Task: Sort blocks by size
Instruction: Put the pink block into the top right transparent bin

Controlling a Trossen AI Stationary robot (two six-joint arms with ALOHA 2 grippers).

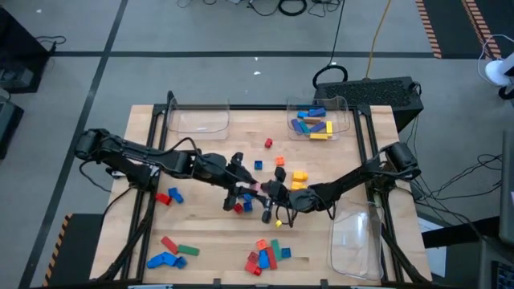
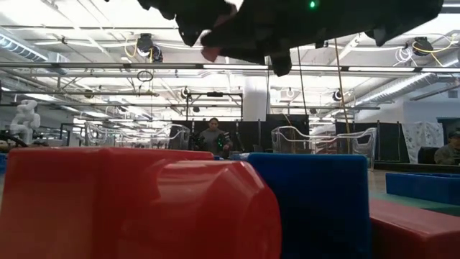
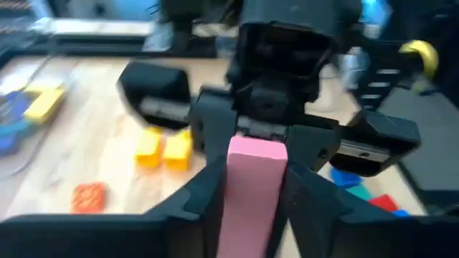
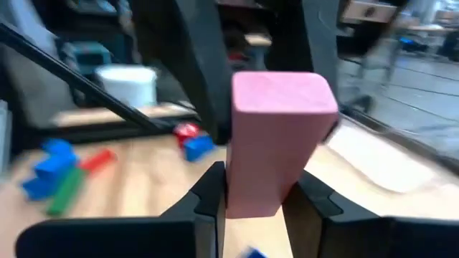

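Observation:
A pink block [image 1: 255, 187] hangs above the middle of the table between my two grippers. My left gripper [image 1: 246, 185] comes from the table's left and is opening to let go of it. My right gripper [image 1: 270, 192] comes from the right and is shut on its other end. In the left wrist view the pink block [image 3: 254, 179] runs from my own fingers to the right gripper [image 3: 262, 132] facing me. Loose blocks lie on the wood: yellow ones [image 1: 299, 177], an orange one [image 1: 268, 144], and red and blue ones [image 1: 169, 196]. My left gripper is letting go of the pink block's long sides [image 3: 237, 201] with its two fingers, which lie along the block. It comes slanting down from the table's left. The block is lifted clear of the table. My right gripper pinches the block's lower part [image 4: 251, 193] between its two fingers, coming about level from the table's right. The block stands up past the fingertips [image 4: 215, 190], its far end [image 4: 283, 89] toward the left gripper's dark fingers [image 4: 197, 64].
A clear tray [image 1: 321, 120] at the far right holds blue, orange and yellow blocks. Two more clear trays stand at the far left [image 1: 197, 119] and near right [image 1: 357, 241]. Block clusters lie near the front edge [image 1: 173, 254] [image 1: 265, 255]. Red [image 2: 136, 208] and blue [image 2: 309, 201] blocks fill the low view.

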